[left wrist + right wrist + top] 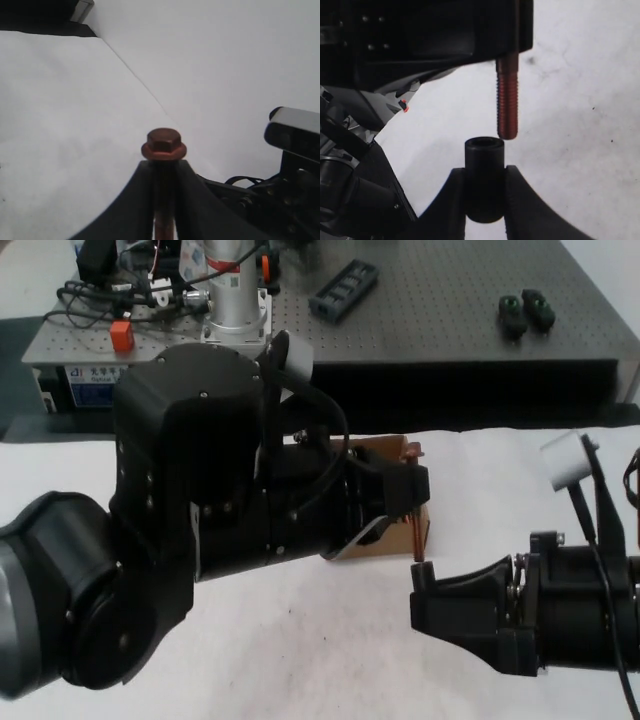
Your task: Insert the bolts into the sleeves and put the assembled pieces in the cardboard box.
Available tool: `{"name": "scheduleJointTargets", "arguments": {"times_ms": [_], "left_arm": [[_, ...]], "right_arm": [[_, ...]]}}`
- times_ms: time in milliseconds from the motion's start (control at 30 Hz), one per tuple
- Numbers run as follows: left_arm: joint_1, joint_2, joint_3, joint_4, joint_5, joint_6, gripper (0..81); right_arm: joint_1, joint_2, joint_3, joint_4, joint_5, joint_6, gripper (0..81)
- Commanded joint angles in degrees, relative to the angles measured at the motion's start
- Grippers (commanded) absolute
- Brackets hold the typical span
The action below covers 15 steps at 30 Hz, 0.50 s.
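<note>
— Left gripper (163,172)?
— Pinching a bolt (163,145), threads down.
— And the right gripper (485,175)?
— Clamped on a black sleeve (484,150), its mouth just under the bolt's tip. Cardboard box (382,448) sits behind them on the white cloth (250,640).
</note>
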Motion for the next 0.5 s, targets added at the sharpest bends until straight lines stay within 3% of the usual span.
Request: {"name": "scheduleJointTargets", "arguments": {"times_ms": [0,467], "left_arm": [[0.15,-0.54,-0.26,-1.81,1.15,-0.89,0.7],[0.15,-0.54,-0.26,-2.92,4.26,-0.89,0.7]], "right_arm": [[0.28,-0.05,-0.24,-1.52,0.07,0.39,1.7],[0.28,-0.05,-0.24,-1.12,1.04,1.46,1.7]]}}
